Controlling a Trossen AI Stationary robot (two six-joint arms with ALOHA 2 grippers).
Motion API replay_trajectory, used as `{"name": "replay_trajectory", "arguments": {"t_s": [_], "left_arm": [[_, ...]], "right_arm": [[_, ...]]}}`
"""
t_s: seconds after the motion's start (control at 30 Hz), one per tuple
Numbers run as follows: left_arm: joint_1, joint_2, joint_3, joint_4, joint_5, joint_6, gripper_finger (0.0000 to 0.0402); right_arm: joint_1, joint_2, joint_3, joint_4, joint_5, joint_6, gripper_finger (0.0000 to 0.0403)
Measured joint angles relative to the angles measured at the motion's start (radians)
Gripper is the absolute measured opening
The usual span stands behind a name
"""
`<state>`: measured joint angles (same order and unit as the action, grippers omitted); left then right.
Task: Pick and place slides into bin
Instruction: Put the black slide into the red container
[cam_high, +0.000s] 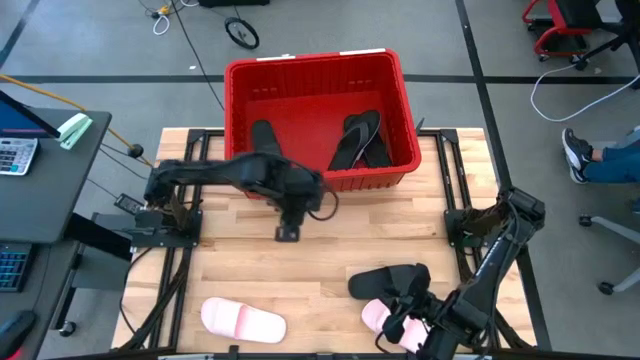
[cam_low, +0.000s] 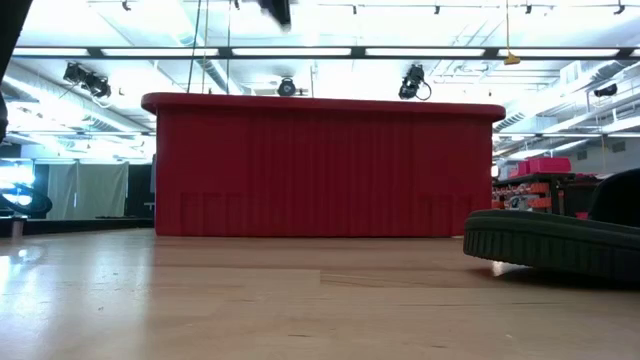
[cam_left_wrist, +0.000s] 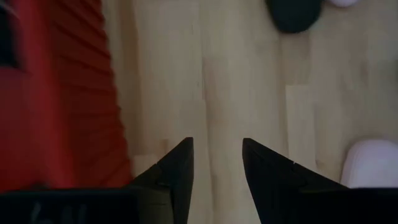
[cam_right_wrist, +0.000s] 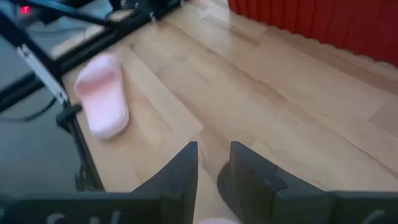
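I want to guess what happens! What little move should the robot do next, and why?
Probably swing and lower the left claw toward the black slip-on slide on the table: the claw is open and empty, and that slide lies outside the big red plastic bin.

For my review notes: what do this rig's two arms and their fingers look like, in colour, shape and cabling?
Both arms are matt black, built of jointed segments on dark frames at the table's sides. The left gripper ends in two dark, wedge-shaped fingers tapering to points; the right gripper's fingers look the same. Thin black cable loops beside the left arm's wrist. No readable markings show.
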<state>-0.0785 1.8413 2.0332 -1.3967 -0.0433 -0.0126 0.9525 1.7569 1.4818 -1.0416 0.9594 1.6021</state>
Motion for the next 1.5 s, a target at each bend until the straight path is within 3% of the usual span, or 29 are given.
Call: {"name": "replay_trajectory", "arguments": {"t_s": [0.13,0.27,0.4,0.57,0.63,0.97,1.3,1.37,1.5], "left_arm": [[-0.020,0.002,-0.217,0.220,-0.001,-0.036,0.0135],[-0.059,0.002,-0.415,0.590,0.030,-0.071,0.0128],[-0.086,0.002,-0.543,0.934,0.097,-0.154,0.0122],[-0.110,0.001,-0.700,1.410,0.100,-0.325,0.0123],[-0.121,0.001,-0.758,1.529,0.100,-0.364,0.0126],[-0.207,0.000,-0.917,1.576,0.100,-0.354,0.0130],[-0.251,0.008,-0.921,1.582,0.098,0.210,0.0123],[-0.258,0.020,-0.921,1.580,0.098,0.249,0.0124],[-0.259,0.064,-0.921,1.647,0.089,0.172,0.0122]], "right_arm": [[0.014,0.000,0.000,0.000,0.000,-0.003,0.0100],[0.015,0.000,0.000,-0.007,-0.002,-0.007,0.0100],[0.015,0.000,0.000,-0.033,-0.003,-0.007,0.0100],[0.015,0.000,0.000,-0.099,-0.007,-0.008,0.0100],[0.015,0.000,0.000,-0.127,-0.007,-0.008,0.0100],[0.015,0.000,0.000,-0.140,-0.007,-0.052,0.0100],[-0.015,0.000,0.000,-0.140,-0.007,-0.052,0.0100],[-0.022,0.000,0.000,-0.140,-0.007,-0.052,0.0100],[-0.035,0.000,0.000,-0.140,-0.007,-0.052,0.0100]]}}
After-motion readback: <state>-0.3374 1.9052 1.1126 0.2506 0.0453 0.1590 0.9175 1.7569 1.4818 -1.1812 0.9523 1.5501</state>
